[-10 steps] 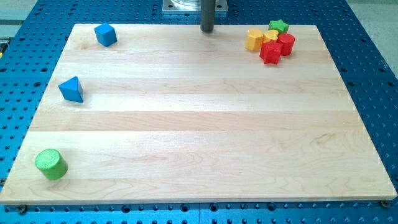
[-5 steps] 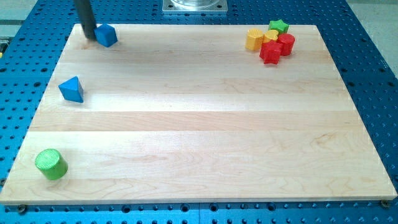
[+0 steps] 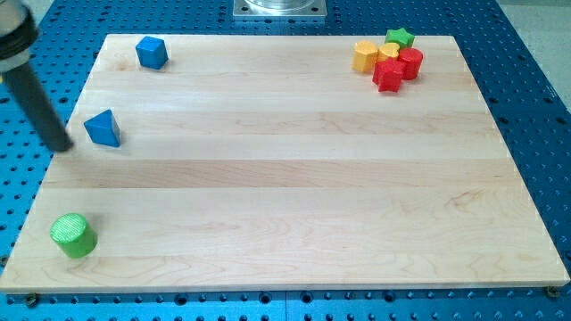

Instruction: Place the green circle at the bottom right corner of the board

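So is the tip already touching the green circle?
No, my tip is beside the blue triangle, on the view's left of it, well above the green circle near the board's bottom-left corner.

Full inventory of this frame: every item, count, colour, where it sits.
green circle: 1, green, bottom left corner of the board
blue triangle block: 1, blue, left edge, mid-height
blue cube-like block: 1, blue, top left
green star: 1, green, top right, at the top of the cluster
yellow blocks: 2, yellow, top right cluster, shapes unclear
red blocks: 2, red, top right cluster, below the star
board: 1, light wood, on a blue perforated base
metal mount: 1, grey, view's top centre
my tip: 1, dark rod, at the board's left edge, just left of the blue triangle block, apart from it
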Robot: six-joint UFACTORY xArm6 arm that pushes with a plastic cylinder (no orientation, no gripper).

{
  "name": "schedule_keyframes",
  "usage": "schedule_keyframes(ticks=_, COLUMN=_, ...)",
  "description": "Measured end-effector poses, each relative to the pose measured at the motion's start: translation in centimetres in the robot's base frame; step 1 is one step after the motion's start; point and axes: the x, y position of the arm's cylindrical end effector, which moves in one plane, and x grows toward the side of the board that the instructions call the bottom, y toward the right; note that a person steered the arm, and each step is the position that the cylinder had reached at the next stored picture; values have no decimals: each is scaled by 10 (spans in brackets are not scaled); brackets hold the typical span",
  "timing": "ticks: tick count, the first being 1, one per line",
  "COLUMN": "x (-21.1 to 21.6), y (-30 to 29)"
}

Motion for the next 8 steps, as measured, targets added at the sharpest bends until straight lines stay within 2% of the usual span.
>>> schedule_keyframes(ticks=1, x=59, y=-1)
schedule_keyframes(ticks=2, x=98, y=14)
schedule_keyframes(ticks=3, x=111, y=52)
schedule_keyframes(ticks=4, x=110, y=122)
schedule_keyframes(ticks=5, x=101, y=91)
schedule_keyframes(ticks=6, x=129, y=61)
schedule_keyframes(ticks=8, x=142, y=174)
